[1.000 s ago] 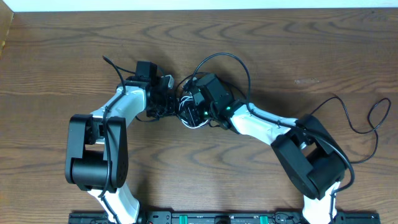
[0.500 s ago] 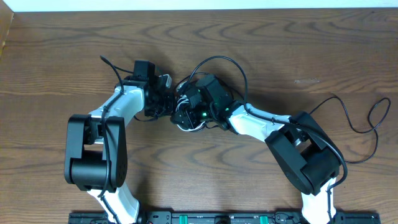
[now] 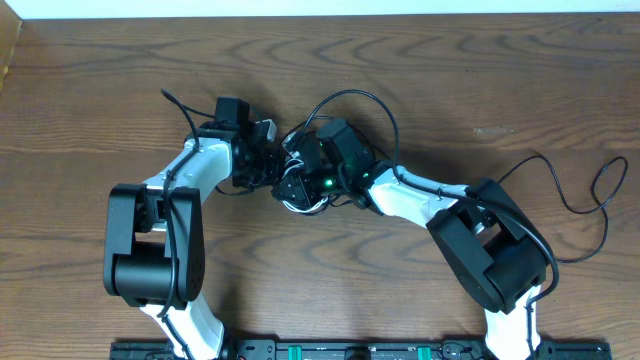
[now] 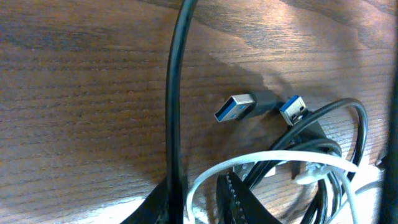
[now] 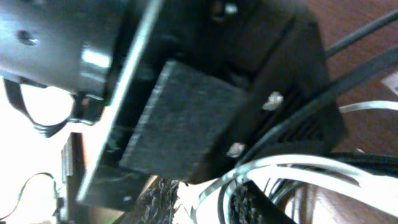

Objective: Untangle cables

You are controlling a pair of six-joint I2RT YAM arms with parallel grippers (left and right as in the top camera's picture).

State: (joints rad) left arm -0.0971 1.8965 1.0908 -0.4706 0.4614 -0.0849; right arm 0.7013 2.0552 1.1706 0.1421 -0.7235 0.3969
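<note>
**A:** Where is the left claw [image 4: 202,200] sitting?

**B:** Right over the cables [image 4: 323,149]. Its fingers are standing fairly close, with a white cord [image 4: 280,157] looping between them. Whether it is pinching anything, I cannot tell.

**A:** And the right claw [image 3: 298,178]?

**B:** It is crowding the same knot from the opposite side, its grip hidden.

**A:** Which way out?

**B:** One black cord [image 4: 176,93] is hanging close in front of the left wrist camera, above the tabletop [image 3: 450,80], with two USB plugs [image 4: 235,107] lying below it. I judge the left arm is better placed to pull.
</note>
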